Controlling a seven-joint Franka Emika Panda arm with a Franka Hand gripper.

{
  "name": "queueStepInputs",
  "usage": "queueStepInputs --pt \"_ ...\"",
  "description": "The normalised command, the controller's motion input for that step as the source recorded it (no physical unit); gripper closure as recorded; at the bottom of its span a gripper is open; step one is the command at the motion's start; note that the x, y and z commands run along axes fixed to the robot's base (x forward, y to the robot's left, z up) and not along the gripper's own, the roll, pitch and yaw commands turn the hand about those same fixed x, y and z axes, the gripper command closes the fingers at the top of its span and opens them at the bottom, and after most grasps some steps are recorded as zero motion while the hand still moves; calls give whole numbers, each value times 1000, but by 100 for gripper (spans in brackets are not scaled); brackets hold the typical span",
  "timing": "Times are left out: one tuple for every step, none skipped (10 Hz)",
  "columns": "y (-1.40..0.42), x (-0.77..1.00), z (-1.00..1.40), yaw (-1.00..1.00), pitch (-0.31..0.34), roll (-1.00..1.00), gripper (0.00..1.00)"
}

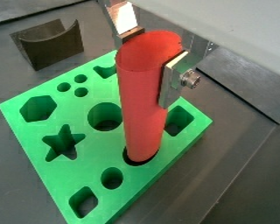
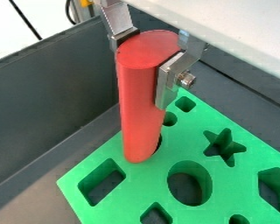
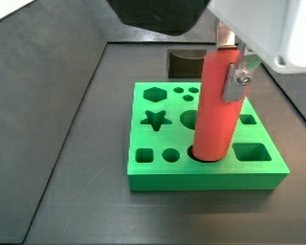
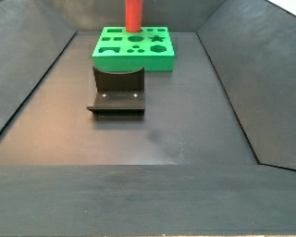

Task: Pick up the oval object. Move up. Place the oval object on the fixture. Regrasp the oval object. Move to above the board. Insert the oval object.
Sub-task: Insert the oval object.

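Jaws first: the gripper [image 1: 149, 54] stands above the board, its two flat silver plates pinching the upper part of the oval object [image 1: 143, 101] from opposite sides, one plate flat against the near face and its partner showing behind the top, as both wrist views show; the biggest thing after the dark bin floor [image 4: 163, 139] is the board [image 3: 141, 165], a bright green slab full of shaped holes, lying flat at the far end of the bin in a side view [image 4: 157, 61]; just beside it, apart from it, the fixture [image 4: 117, 96] stands bare, its notch empty, seen also in a wrist view [image 1: 49, 45]; the oval object stands upright with its lower end at, and seemingly just entering, a hole near the board's front edge in a side view [image 3: 214, 100], though how deep it sits cannot be told; it looks like a rigid, smooth, probably light plastic peg, so it should not bend or crush under the grip, yet its glossy skin and rounded sides may let it slip or twist between the pads if the hole binds; the high hold leaves the whole lower length free to go in, which suits insertion, but a long lever below the pads means a small tilt could jam it; holding across the flatter sides of the oval seems the steadiest choice.
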Motion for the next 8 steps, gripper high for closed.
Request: queueStepInputs --pt "126 -166 -40 -171 0 0 100" --pt "149 -209 0 -191 0 0 100" --pt "174 -280 -40 -223 0 0 100" --pt "20 -226 -74 -383 0 0 100" --pt "0 -83 -263 -249 0 137 100" --pt "-214 83 -883 -14 0 254 100" --pt "-191 169 -814 23 -4 264 100" --pt "-140 163 -766 49 -17 291 100"
